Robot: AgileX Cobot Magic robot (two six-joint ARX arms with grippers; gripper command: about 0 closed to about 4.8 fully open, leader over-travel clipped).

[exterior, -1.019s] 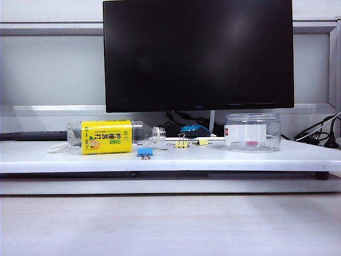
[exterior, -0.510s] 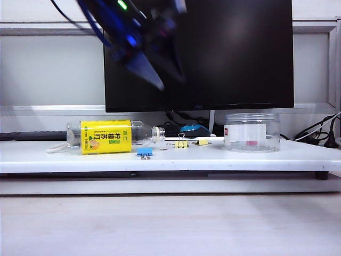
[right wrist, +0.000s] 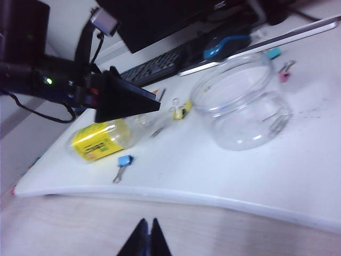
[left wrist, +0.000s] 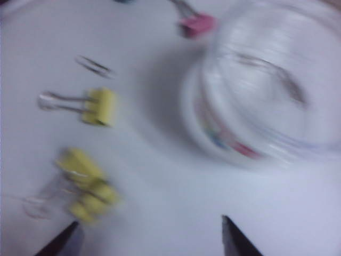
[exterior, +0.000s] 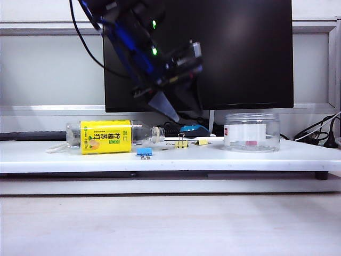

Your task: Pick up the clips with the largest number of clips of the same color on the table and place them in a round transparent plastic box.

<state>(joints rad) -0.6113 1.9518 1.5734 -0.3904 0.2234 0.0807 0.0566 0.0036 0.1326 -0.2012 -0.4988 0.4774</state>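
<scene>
Just yellow clips [left wrist: 99,106], wire handles.

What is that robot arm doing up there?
The left gripper hangs open above the two yellow clips on the white table, holding nothing. The round clear box, with a paper clip in it, stands to the right of them. The right gripper is shut and waits off to the side, near the table's front edge.

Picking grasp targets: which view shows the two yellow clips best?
The left wrist view: both yellow clips show large from above, though blurred, beyond the open left gripper. The exterior view shows them small and edge-on. In the right wrist view only one shows beside the jar; the left arm may hide the other.
</scene>
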